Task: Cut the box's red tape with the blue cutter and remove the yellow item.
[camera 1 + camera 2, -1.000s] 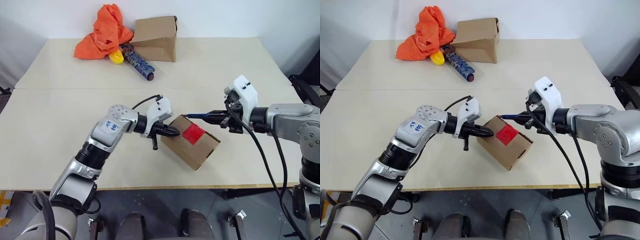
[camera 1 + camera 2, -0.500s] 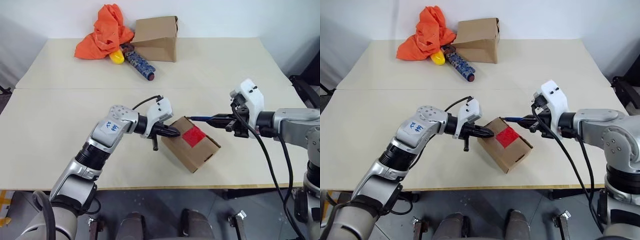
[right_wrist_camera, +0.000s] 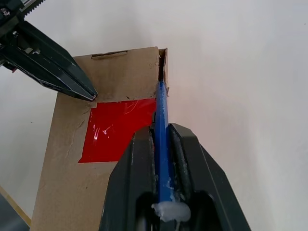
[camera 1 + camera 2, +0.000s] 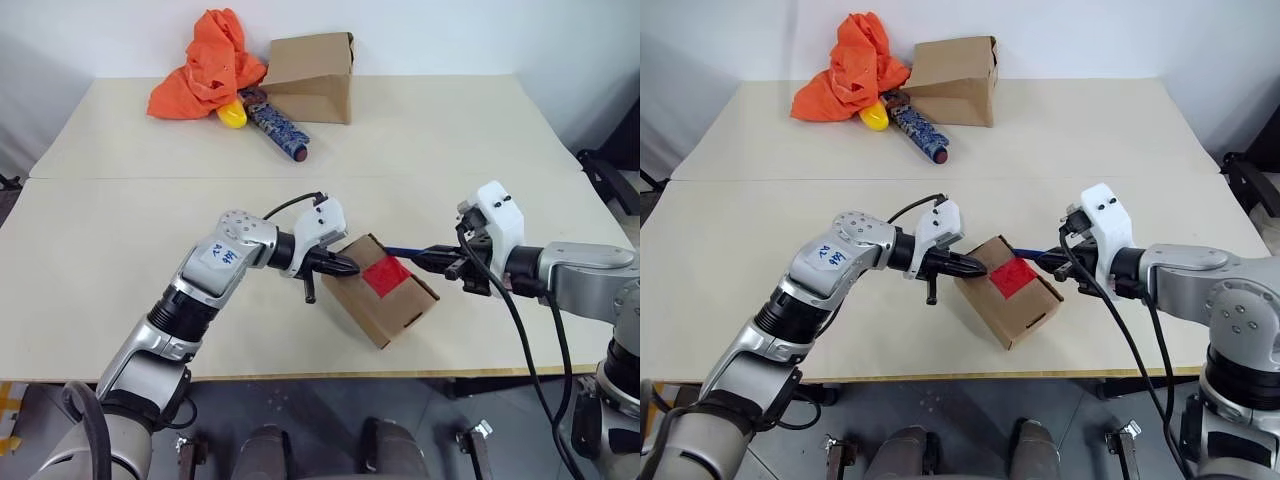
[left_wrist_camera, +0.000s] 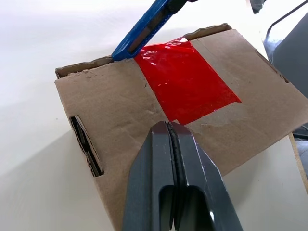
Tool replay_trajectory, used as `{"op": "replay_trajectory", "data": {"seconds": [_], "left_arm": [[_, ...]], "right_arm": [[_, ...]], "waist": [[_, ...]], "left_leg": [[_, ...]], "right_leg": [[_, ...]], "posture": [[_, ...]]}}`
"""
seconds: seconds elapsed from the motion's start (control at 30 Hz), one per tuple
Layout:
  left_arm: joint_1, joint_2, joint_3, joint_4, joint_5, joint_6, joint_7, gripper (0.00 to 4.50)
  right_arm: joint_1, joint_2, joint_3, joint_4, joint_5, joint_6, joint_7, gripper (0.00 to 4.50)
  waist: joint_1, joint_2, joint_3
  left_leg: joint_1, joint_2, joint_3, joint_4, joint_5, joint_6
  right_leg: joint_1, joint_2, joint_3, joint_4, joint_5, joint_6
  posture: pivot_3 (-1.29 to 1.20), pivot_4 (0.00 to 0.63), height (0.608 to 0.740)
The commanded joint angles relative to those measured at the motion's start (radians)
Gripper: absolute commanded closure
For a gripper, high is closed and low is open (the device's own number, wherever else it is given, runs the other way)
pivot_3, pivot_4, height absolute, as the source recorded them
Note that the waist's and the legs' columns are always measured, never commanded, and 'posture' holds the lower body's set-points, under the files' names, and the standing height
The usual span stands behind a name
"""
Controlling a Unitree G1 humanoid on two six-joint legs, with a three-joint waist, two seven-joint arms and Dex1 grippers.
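The box (image 4: pixel 380 300) sits tilted on the near half of the worktop (image 4: pixel 120 240), with the red tape (image 4: pixel 386 276) facing up on its top face. The left hand (image 4: pixel 348 266) has its fingers pressed together, empty, tips resting against the box's top near the tape's edge. The right hand (image 4: pixel 448 262) is clamped on the blue cutter (image 3: pixel 161 125), and the cutter's tip is right at the box's upper edge, beside the tape's corner. At the back of the worktop there's an orange cloth (image 4: pixel 205 65), a larger carton (image 4: pixel 312 75), a small glossy yellow object (image 4: pixel 233 115) and a blue-patterned cylinder (image 4: pixel 278 126).
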Motion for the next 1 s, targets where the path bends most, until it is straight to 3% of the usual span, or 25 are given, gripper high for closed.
{"op": "replay_trajectory", "data": {"seconds": [0.03,0.33,0.63,1.0], "left_arm": [[0.008,0.004,-0.090,0.052,0.070,0.064,0.013,4.48],[-0.043,-0.010,-0.173,0.113,0.139,0.128,0.030,4.48],[-0.048,-0.035,-0.163,0.140,0.140,0.141,0.057,4.48],[-0.060,-0.061,-0.150,0.174,0.144,0.149,0.088,4.48]], "right_arm": [[-0.025,-0.060,0.001,0.007,0.102,0.006,-0.059,4.35],[-0.099,-0.234,0.082,0.159,0.369,0.006,-0.210,4.35],[-0.084,-0.261,0.131,0.222,0.520,-0.021,-0.361,4.35],[-0.050,-0.415,0.271,0.221,0.796,-0.199,-0.509,4.35]], "waist": [[0.001,0.000,0.000],[0.005,-0.002,-0.002],[0.010,-0.013,-0.011],[0.014,-0.015,-0.014]], "left_leg": [[0.000,0.000,0.000,0.000,0.000,0.000],[0.001,0.000,0.000,0.002,0.000,0.001],[0.002,0.000,-0.002,0.004,-0.001,0.002],[0.003,0.000,-0.004,0.008,-0.002,0.005]], "right_leg": [[0.000,0.000,0.000,0.000,0.000,0.000],[0.003,0.000,0.001,-0.002,0.000,0.000],[0.007,0.000,0.000,-0.004,0.000,-0.001],[0.012,0.000,-0.001,-0.006,0.001,-0.001]], "posture": [[0.00,0.150,0.740],[0.00,0.150,0.740],[0.00,0.150,0.740],[0.00,0.150,0.740]]}}
